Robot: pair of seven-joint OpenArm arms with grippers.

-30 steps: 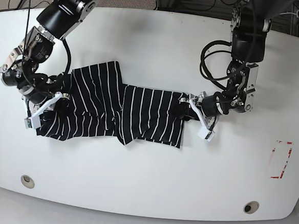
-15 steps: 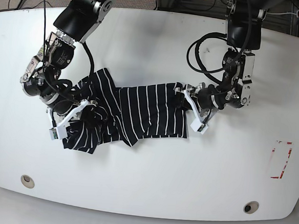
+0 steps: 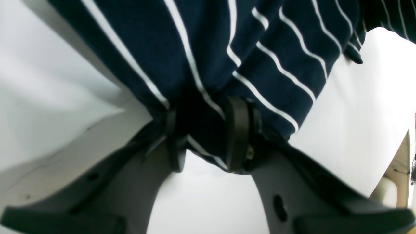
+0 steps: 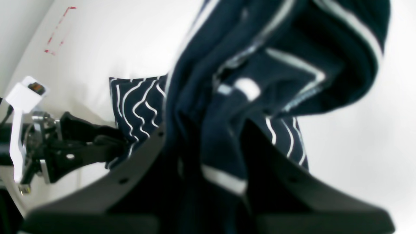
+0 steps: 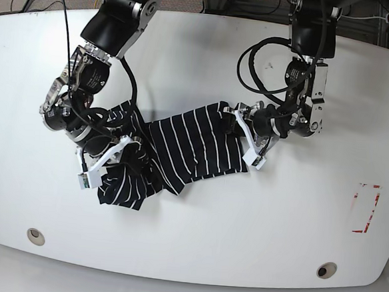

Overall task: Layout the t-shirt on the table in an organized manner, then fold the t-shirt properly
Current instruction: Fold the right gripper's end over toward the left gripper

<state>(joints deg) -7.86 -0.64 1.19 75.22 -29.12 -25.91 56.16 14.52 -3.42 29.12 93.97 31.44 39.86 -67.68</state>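
The white table [image 5: 194, 239] is carrying the striped t-shirt [image 5: 181, 145], which is lying rumpled and bunched well away from the red-and-white sticker [image 5: 366, 208]. The left gripper [image 3: 203, 135] is pinching a hem on the sticker's side; the right gripper [image 4: 208, 152] is clamping a thick wad opposite. Being light and limp, the shirt is likely sagging anywhere unsupported, so hem corners or shoulder seams look like the best holds.

Both arms are black with some shiny silver parts. The right arm [image 5: 97, 52] has big round joints, and the left arm [image 5: 311, 54] has fat black cables [image 5: 253, 70] that loop beside it. Each pincer has dark, curved fingers [image 3: 235, 133] with little round screw holes. A small white block [image 4: 24, 94] sits on each wrist.
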